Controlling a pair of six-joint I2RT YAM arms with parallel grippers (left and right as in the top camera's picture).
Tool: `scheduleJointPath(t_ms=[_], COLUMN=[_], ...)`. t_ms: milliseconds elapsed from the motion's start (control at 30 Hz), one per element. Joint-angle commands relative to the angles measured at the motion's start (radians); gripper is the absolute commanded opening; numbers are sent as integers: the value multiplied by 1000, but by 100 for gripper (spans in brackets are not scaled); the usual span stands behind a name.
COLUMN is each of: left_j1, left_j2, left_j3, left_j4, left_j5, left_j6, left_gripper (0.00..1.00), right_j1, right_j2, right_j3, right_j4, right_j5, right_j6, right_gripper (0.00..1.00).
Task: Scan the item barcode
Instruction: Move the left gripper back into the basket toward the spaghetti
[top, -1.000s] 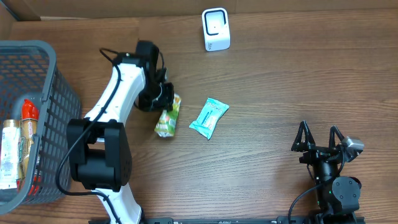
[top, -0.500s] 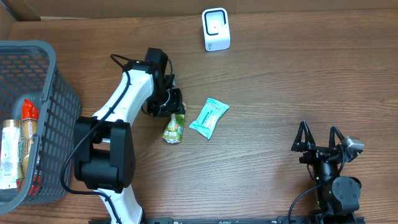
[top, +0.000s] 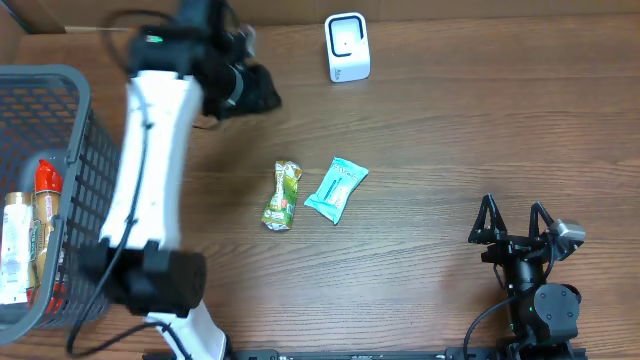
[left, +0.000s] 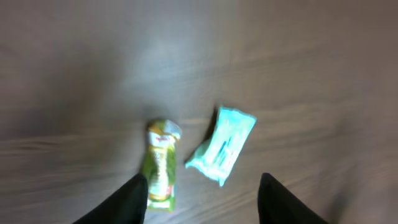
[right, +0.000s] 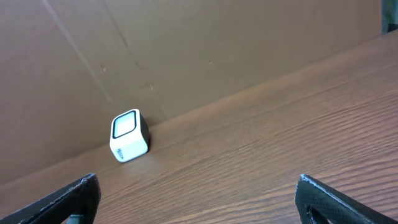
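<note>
Two items lie flat mid-table: a green snack packet (top: 282, 195) (left: 160, 168) and, just to its right, a teal packet (top: 336, 188) (left: 222, 146). The white barcode scanner (top: 347, 47) (right: 129, 135) stands at the table's back edge. My left gripper (top: 256, 92) (left: 202, 202) hovers high above the table, behind and left of the packets, and looks down on them. It is open and holds nothing. Near the front right, my right gripper (top: 515, 225) (right: 199, 199) rests wide open and empty, facing the scanner. No barcode shows on either packet.
A grey wire basket (top: 40, 75) at the left edge holds several items, among them a red-capped tube (top: 45, 180). A brown cardboard wall (right: 186, 50) runs along the back of the table.
My left gripper carried the green packet to the right, opened and let it go beside the teal packet, then rose and moved toward the back of the table. The right arm stayed still.
</note>
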Motion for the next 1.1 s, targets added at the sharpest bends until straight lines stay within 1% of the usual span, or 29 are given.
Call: scheduleJointPath(t_ms=[0, 100, 200, 300, 400, 500, 600, 633, 667, 733, 867, 933, 967, 1067], left_j1=[89, 200, 351, 529, 713, 816, 870, 878, 880, 880, 877, 877, 877, 882], left_j2=[-94, -142, -185, -192, -174, -152, -127, -118, -109, -95, -72, -72, -72, -72], left_j3=[157, 225, 234, 233, 220, 200, 169, 153, 130, 73, -85, -161, -203, -314], left_j4=[-54, -95, -111, -119, -116, -109, -97, -88, -77, -51, 28, 76, 107, 188], left_j5=[-43, -86, -94, -93, -68, -49, -85, -123, -170, -229, -264, -264, -268, -339], left_j6=[38, 38, 36, 21, -24, -23, -11, -8, -8, 0, 69, 106, 130, 165], left_gripper=[57, 63, 65, 65, 64, 59, 57, 54, 54, 53, 53, 55, 59, 65], right_j1=[5, 5, 5, 5, 5, 5, 5, 5, 5, 5, 5, 5, 5, 5], right_j2=[-2, -2, -2, -2, -2, -2, -2, -2, -2, -2, -2, -2, -2, -2], right_j3=[-10, -10, -10, -10, -10, -10, -10, -10, -10, -10, -10, -10, -10, -10], right_j4=[4, 4, 4, 4, 4, 4, 4, 4, 4, 4, 4, 4, 4, 4], right_j5=[11, 11, 11, 11, 11, 11, 11, 11, 11, 11, 11, 11, 11, 11], right_j6=[6, 6, 6, 6, 6, 6, 6, 6, 6, 6, 6, 6, 6, 6], right_gripper=[100, 100, 100, 100, 100, 100, 100, 100, 100, 100, 100, 100, 100, 100])
